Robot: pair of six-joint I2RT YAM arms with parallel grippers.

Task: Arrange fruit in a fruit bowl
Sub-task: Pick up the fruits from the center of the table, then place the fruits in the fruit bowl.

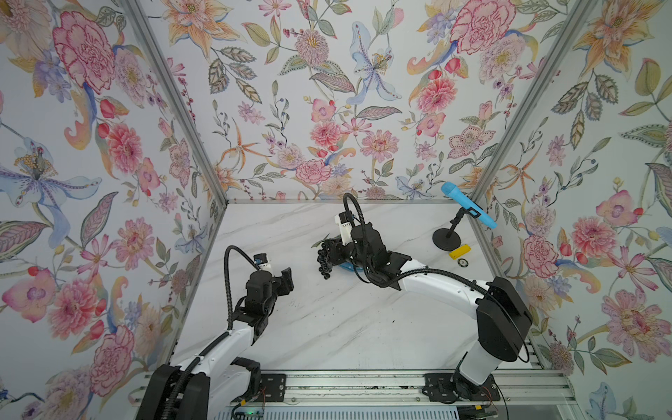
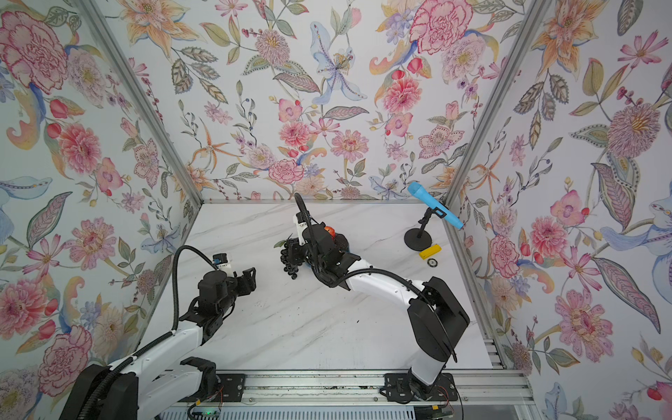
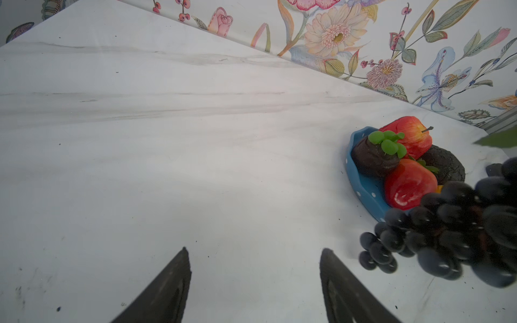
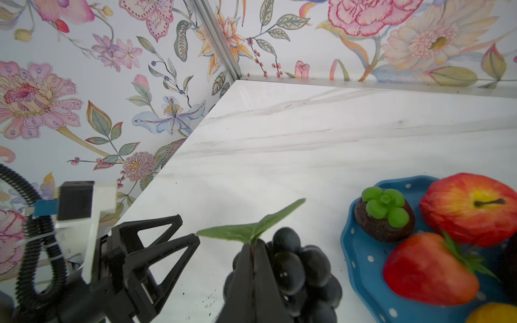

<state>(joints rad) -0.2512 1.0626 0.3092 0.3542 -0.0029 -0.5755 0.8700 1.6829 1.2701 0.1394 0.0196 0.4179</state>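
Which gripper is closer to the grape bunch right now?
Right. The right gripper is shut on the stem of the grape bunch, just below its leaf. The left gripper is open, apart from the bunch, over the table.

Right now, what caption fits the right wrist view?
Right gripper pinches the grape bunch by its top, beside the fruit bowl; left gripper open.

Table (image 1: 327, 327) is open between the arms and along the far wall. Fruit bowl (image 4: 361, 268) is crowded with apple (image 4: 470, 207), strawberry (image 4: 428, 268) and green-topped fruit (image 4: 383, 215). Grape bunch (image 1: 324, 260), pinched by the right gripper (image 4: 253, 251), hangs just left of the bowl. Microphone stand (image 1: 446, 240) and yellow block (image 1: 459, 251) occupy the far right corner.
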